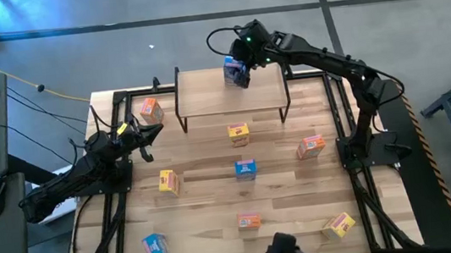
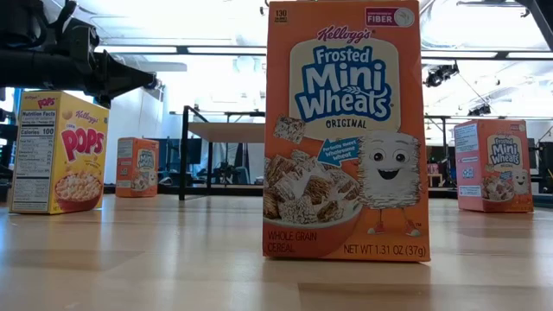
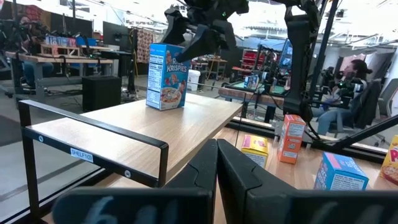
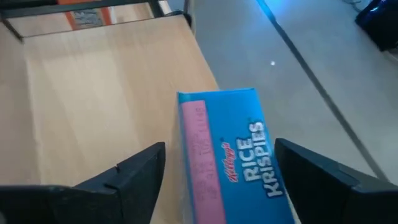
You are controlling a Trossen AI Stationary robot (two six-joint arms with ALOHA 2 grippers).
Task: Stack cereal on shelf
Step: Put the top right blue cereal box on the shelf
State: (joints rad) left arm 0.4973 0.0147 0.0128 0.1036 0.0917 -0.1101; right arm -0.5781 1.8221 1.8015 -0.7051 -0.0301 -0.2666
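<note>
Upper centre of the high view, the right end effector [image 1: 240, 65] hangs over a blue Rice Krispies box [image 1: 237, 75] standing on the shelf [image 1: 205, 95]. Left wrist view: the left end effector [image 3: 217, 168] shows its fingers pressed together, empty, near the shelf's corner. Right wrist view: wide-spread fingers [image 4: 134, 168] straddle the box without touching.

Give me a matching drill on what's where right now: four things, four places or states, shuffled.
1. Krispies box
2. right gripper
3. left gripper
4. Mini-Wheats box

A. shut, beside the shelf
B. upright on the shelf top
C. on the table, nearest the low camera
D. open, fingers either side of a blue box

Pairs: 1-B, 2-D, 3-A, 4-C
</note>
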